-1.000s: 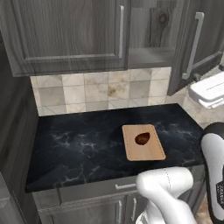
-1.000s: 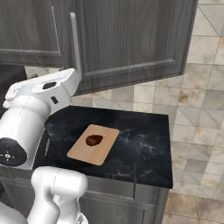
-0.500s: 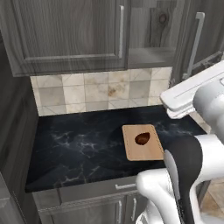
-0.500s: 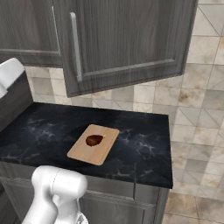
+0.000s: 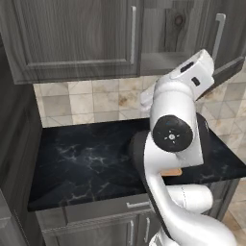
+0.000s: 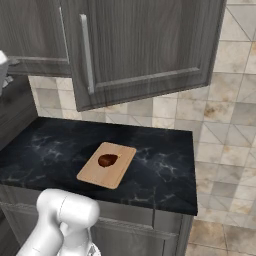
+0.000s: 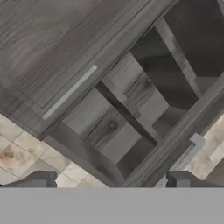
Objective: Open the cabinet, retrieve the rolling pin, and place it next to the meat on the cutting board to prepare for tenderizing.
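The cabinet (image 5: 72, 38) hangs above the counter, its left door shut and its right door (image 6: 150, 45) swung wide open. In the hand view my gripper (image 7: 111, 181) is open, its two fingertips (image 7: 41, 179) wide apart, and it faces the cabinet's open interior (image 7: 127, 127) of bare wood-grain shelves from a distance. The rolling pin is out of view. The cutting board (image 6: 100, 172) lies on the dark counter with the meat (image 6: 107, 160) on it. In the left base view my raised arm (image 5: 173, 134) covers all of the cutting board (image 5: 171, 172) but a sliver.
The open door's long handle (image 6: 86, 55) juts out over the black marble counter (image 6: 45, 150). The shut door's handle (image 7: 70, 92) runs beside the opening. A tiled backsplash (image 5: 86, 103) lies under the cabinet. The counter ends at the right (image 6: 192, 170), with tiled floor beyond.
My arm has swung up from the side to the middle, in front of the open cabinet. The gripper stays open, and the board, the meat and the door have not moved.
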Robot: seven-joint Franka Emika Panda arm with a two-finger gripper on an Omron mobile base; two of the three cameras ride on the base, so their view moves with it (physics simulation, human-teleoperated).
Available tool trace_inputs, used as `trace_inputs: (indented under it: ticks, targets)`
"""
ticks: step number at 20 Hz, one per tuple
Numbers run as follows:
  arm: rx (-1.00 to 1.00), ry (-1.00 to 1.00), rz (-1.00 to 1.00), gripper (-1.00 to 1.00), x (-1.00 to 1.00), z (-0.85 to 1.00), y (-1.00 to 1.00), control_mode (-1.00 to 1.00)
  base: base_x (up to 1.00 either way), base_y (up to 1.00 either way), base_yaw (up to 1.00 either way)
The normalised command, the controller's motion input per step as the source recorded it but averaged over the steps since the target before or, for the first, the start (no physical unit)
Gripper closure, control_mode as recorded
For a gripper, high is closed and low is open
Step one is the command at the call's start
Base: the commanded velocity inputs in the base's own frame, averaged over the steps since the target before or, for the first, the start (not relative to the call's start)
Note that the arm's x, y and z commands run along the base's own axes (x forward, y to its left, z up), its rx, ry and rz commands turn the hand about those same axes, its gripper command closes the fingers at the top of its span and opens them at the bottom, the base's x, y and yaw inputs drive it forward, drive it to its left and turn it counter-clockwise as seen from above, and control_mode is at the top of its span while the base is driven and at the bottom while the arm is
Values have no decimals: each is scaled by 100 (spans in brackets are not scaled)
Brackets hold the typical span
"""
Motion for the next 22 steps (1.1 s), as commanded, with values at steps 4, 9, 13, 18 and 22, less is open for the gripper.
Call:
trace_inputs:
  ticks: [4,9,13,18,22]
  targets:
    - [-11,8,-21,-100,59,0,-1,-100,0,0,0]
    - [-10,9,-19,-100,64,-1,-4,-100,0,0,0]
    - [-8,10,-10,-100,20,-16,-8,-100,0,0,0]
    - [-6,4,0,-100,56,-32,-20,-100,0,0,0]
    - [-6,0,0,-100,56,-34,-29,-100,0,0,0]
